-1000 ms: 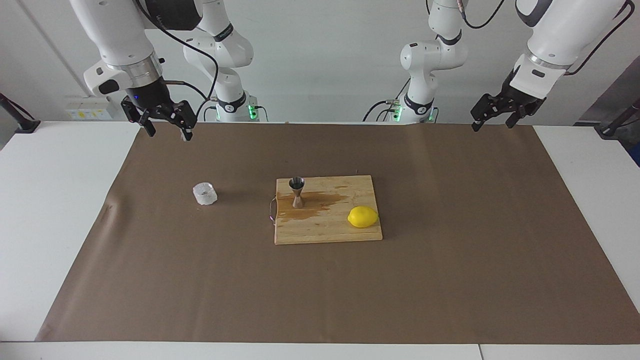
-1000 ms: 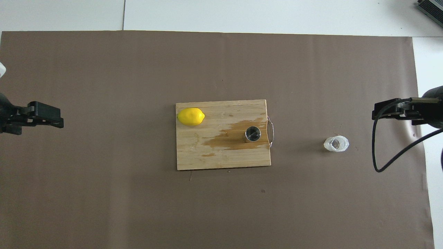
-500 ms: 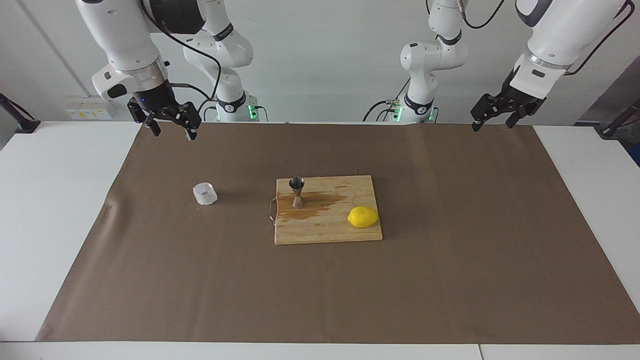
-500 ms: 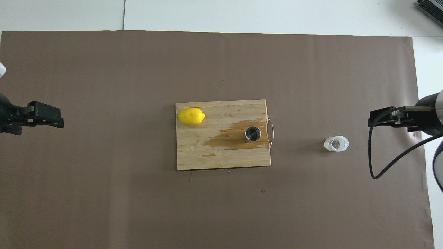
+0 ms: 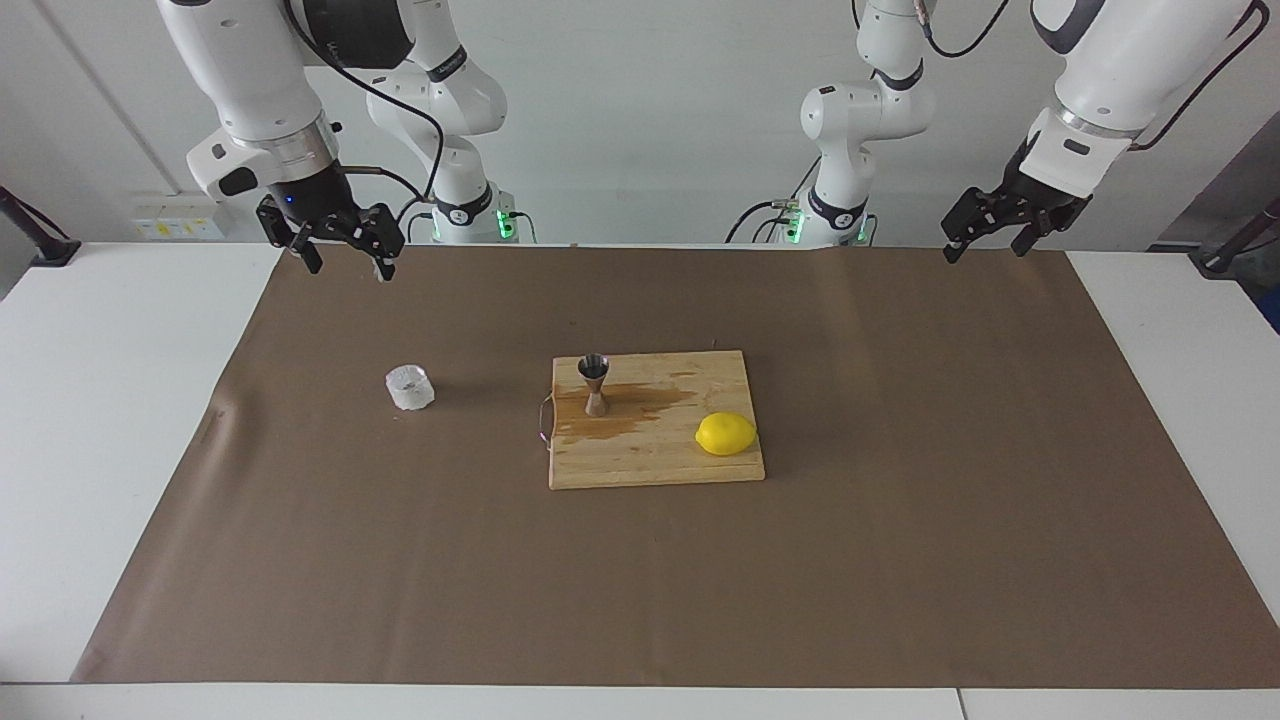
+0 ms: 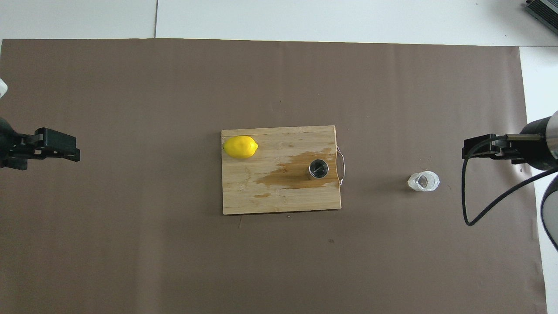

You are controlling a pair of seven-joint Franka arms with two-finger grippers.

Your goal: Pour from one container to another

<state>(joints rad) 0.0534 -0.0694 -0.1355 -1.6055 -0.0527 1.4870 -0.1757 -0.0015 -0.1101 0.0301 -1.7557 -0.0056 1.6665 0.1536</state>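
Observation:
The squat clear glass cup point(image 5: 410, 388) point(image 6: 423, 181) stands on the brown paper toward the right arm's end of the table. A steel jigger point(image 5: 594, 385) point(image 6: 318, 169) stands upright on the wooden cutting board point(image 5: 650, 465) point(image 6: 270, 203), in a dark wet stain near the board's wire handle. My right gripper point(image 5: 346, 262) point(image 6: 473, 148) hangs open and empty in the air over the paper, apart from the cup. My left gripper point(image 5: 985, 246) point(image 6: 61, 149) waits open and empty, raised over the left arm's end of the paper.
A yellow lemon point(image 5: 726, 434) point(image 6: 240, 147) lies on the board's corner toward the left arm's end. Brown paper point(image 5: 900, 560) covers most of the white table. A black cable point(image 6: 475, 209) loops down from the right arm.
My right gripper has shifted a little toward the table's middle, closer to the glass cup. The left arm, cup, jigger and lemon have not moved.

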